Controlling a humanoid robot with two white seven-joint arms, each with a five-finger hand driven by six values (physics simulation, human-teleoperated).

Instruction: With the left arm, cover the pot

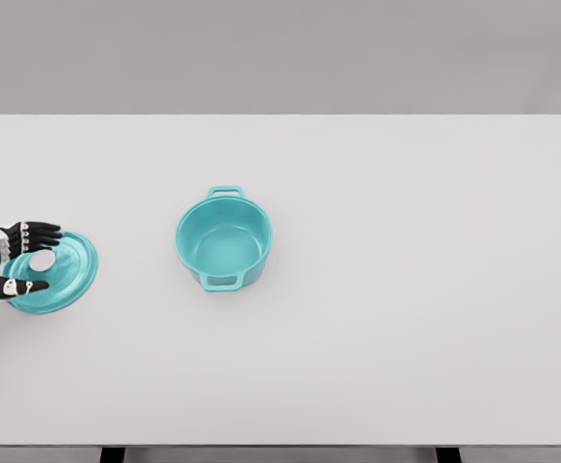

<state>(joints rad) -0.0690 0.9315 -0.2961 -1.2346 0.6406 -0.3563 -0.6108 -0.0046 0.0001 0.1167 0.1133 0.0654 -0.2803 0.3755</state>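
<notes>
Head view only, so one pass.

Left hand (pixel 15 260) is coming in from the left edge and sitting over the lid (pixel 54 272), far left of the table (pixel 406 289). Fingers (pixel 40 231) are reaching above the white knob (pixel 42 260), thumb (pixel 25 285) is lying below it, so the hand is bracketing the knob. Looks partly closed around it, but I can't tell whether it's actually clamping the knob or just flanking it. No clear gap showing between lid and table; the lid may be tilting slightly, hard to say.

Pot (pixel 224 239) is sitting upright near the table's middle, well apart from the lid and to its right. It's open and looks empty, one handle pointing away from the robot, the other toward it.

Right arm isn't showing anywhere.

Progress, as I'm reading it: early. Reach to the lid looks done, grasp is in hand or just forming. Still to do: lifting the lid, carrying it right across to the pot, centring it over the rim, setting it down, letting go. Pot isn't covered yet.
</notes>
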